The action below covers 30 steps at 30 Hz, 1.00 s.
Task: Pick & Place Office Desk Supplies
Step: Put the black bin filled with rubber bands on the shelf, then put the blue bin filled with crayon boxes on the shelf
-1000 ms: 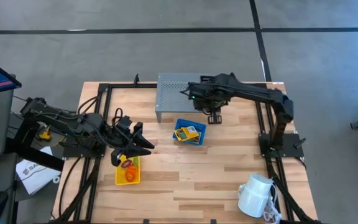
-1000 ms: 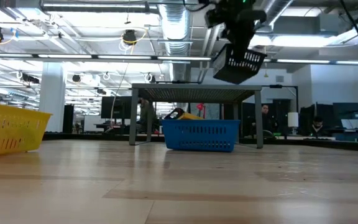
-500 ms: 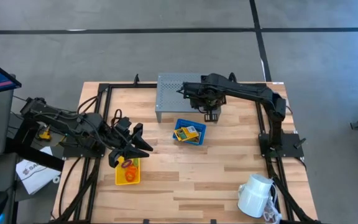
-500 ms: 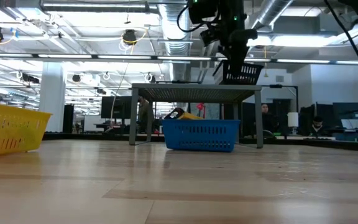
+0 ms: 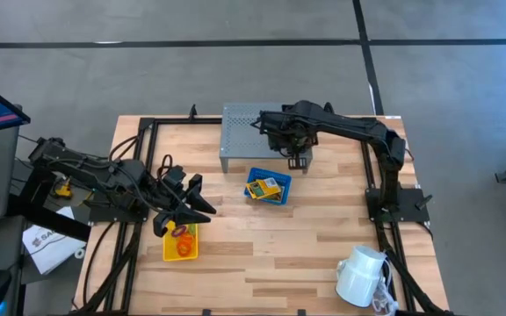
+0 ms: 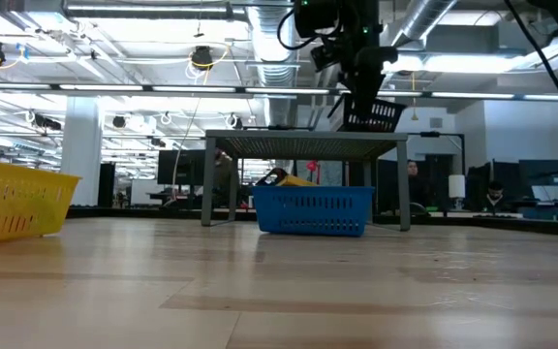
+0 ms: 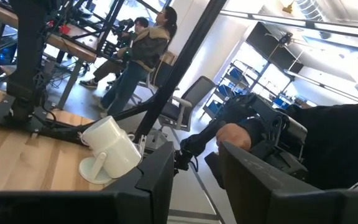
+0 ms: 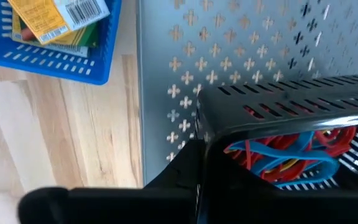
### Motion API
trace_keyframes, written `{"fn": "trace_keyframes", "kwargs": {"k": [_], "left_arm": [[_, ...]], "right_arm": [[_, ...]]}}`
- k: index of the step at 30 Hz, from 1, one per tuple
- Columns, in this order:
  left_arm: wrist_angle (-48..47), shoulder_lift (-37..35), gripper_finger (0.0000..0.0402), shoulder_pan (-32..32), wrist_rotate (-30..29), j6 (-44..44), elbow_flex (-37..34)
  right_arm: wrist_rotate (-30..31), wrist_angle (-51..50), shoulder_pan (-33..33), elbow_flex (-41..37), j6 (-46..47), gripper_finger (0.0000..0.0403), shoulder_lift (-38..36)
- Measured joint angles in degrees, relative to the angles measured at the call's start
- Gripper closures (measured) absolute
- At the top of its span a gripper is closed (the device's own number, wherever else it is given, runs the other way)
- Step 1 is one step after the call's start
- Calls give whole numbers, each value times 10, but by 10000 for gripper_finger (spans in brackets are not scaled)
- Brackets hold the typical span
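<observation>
The right end effector (image 5: 295, 154) is clamped on the rim of a small black mesh bin (image 6: 371, 112) – the bin hangs tilted just above the grey perforated metal riser (image 5: 244, 132), near its right edge. Red and blue loops (image 8: 291, 152) sit tangled inside it. The blue plastic bin (image 5: 267, 187) with yellow printed packets (image 8: 55, 18) sits on the wooden counter (image 5: 306, 237) just in front of the riser. The left end effector (image 5: 183, 211) hovers spread open over the yellow bin (image 5: 181, 242), which holds orange loops.
</observation>
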Motion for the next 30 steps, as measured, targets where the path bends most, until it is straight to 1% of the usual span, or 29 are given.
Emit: {"fn": "trace_keyframes", "kwargs": {"k": [4,9,15,21,25,30], "left_arm": [[0,0,278,0,0,0,0],[0,0,278,0,0,0,0],[0,0,278,0,0,11,0],[0,0,278,0,0,15,0],[0,0,278,0,0,16,0],[0,0,278,0,0,21,0]], "right_arm": [[-2,8,0,0,-8,372,0],[-2,12,-3,0,-8,331,0],[-4,11,-3,0,-6,269,0],[-5,10,-3,0,20,214,0],[-3,6,-1,0,23,199,0],[-1,6,10,30,23,206,0]]}}
